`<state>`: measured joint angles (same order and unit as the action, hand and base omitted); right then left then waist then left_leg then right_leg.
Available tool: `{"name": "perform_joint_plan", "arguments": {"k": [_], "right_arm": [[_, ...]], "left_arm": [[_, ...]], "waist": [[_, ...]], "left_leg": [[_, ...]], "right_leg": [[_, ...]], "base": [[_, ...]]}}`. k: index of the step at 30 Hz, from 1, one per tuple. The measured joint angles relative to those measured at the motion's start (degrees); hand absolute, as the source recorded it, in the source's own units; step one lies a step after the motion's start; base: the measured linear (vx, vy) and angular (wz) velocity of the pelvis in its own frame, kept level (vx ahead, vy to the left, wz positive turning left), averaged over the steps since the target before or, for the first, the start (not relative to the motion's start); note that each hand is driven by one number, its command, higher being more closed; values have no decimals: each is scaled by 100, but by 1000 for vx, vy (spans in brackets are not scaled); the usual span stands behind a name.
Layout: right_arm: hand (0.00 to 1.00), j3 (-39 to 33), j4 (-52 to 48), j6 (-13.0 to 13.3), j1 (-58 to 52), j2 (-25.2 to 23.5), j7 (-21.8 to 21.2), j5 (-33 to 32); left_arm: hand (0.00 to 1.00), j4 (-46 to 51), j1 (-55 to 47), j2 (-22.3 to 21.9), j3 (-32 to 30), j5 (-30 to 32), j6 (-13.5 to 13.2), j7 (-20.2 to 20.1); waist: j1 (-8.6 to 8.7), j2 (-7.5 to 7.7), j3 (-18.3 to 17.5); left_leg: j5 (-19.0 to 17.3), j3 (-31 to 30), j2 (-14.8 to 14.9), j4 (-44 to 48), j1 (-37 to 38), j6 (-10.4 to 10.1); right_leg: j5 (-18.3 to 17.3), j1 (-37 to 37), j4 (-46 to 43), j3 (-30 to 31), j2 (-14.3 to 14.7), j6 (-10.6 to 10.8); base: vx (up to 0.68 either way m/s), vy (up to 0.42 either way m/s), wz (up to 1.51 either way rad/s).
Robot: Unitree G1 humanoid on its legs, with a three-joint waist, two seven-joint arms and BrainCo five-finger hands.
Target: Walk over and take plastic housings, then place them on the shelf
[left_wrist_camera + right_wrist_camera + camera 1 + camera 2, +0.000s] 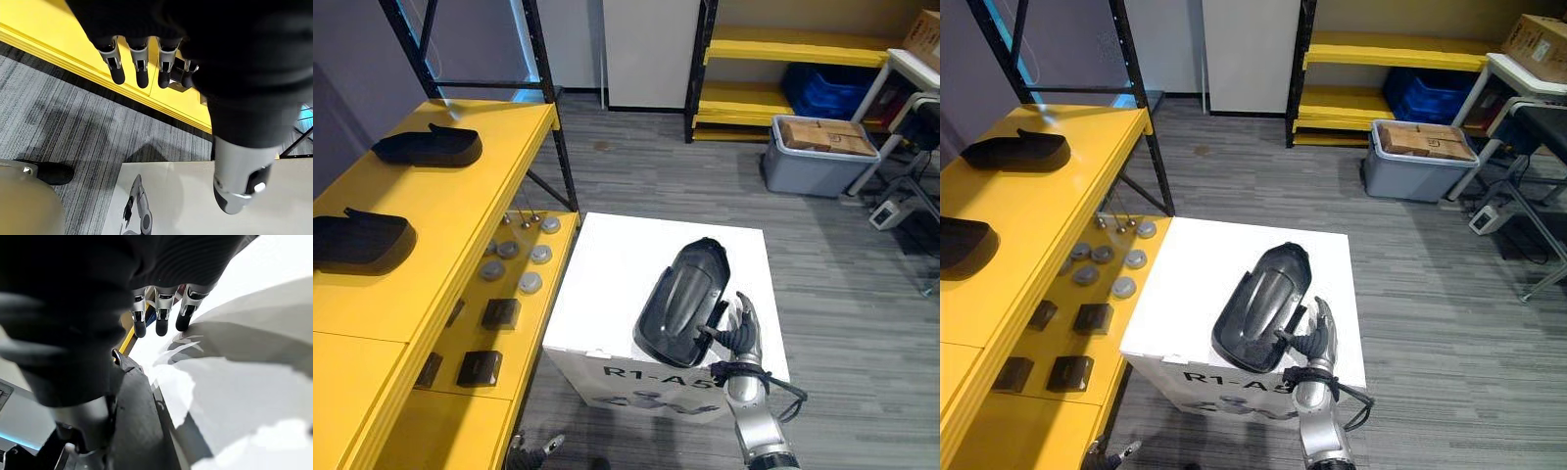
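I see a dark glossy plastic housing point(680, 294) lying on the white box worktop point(607, 284), towards its right front corner, long axis slanting away from me. My right hand point(740, 331) sits just beside the housing's near right edge. Its fingers point(161, 325) are straight and spread over the white top, holding nothing, and the thumb is up against the housing's rim. My left hand point(139, 61) hangs low by the box's front left corner, above the grey floor, with its fingers relaxed and empty. On the left, the yellow shelf point(460, 206) carries a far black housing point(429, 147) and a near black housing point(357, 240) on its top level. Grey round discs point(530, 283) and dark blocks point(480, 367) sit on the level below.
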<state>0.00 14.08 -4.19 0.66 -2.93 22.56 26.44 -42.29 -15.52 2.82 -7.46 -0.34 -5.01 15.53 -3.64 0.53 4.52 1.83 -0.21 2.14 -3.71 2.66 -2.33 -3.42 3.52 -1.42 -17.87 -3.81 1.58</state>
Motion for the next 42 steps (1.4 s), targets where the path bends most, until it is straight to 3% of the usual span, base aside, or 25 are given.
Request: {"name": "perform_joint_plan", "arguments": {"k": [11,25,26,34,42], "right_arm": [[0,-161,714,-132,687,-4,82,245],[0,93,1386,-202,1598,88,-142,216],[100,126,1434,-203,1677,81,-164,214],[100,353,1943,-445,2401,108,-365,1029],[100,576,2112,-457,2634,136,-605,1093]], "left_arm": [[0,-30,2,26,12,0,1,-19],[0,-62,8,168,112,-5,-1,-123],[0,-64,8,168,112,-7,-1,-122],[0,-69,14,224,124,-31,2,-120],[0,-69,94,234,126,-66,2,-118]], "waist": [[-10,17,-6],[-19,136,135],[-27,137,138],[-54,190,262],[-101,207,412]], "left_leg": [[6,1,-2,-39,7,7],[47,-6,-2,-121,53,23],[47,-7,-2,-121,53,23],[48,-7,-1,-121,59,24],[48,-12,-8,-122,62,25]], "right_leg": [[82,37,119,-1,24,-7],[157,159,293,-17,75,-10],[157,161,294,-18,75,-10],[167,168,298,-17,77,-15],[167,191,321,-32,72,-15]], "base": [[4,1,0],[0,0,0],[0,0,0],[0,0,0],[0,0,0]]}}
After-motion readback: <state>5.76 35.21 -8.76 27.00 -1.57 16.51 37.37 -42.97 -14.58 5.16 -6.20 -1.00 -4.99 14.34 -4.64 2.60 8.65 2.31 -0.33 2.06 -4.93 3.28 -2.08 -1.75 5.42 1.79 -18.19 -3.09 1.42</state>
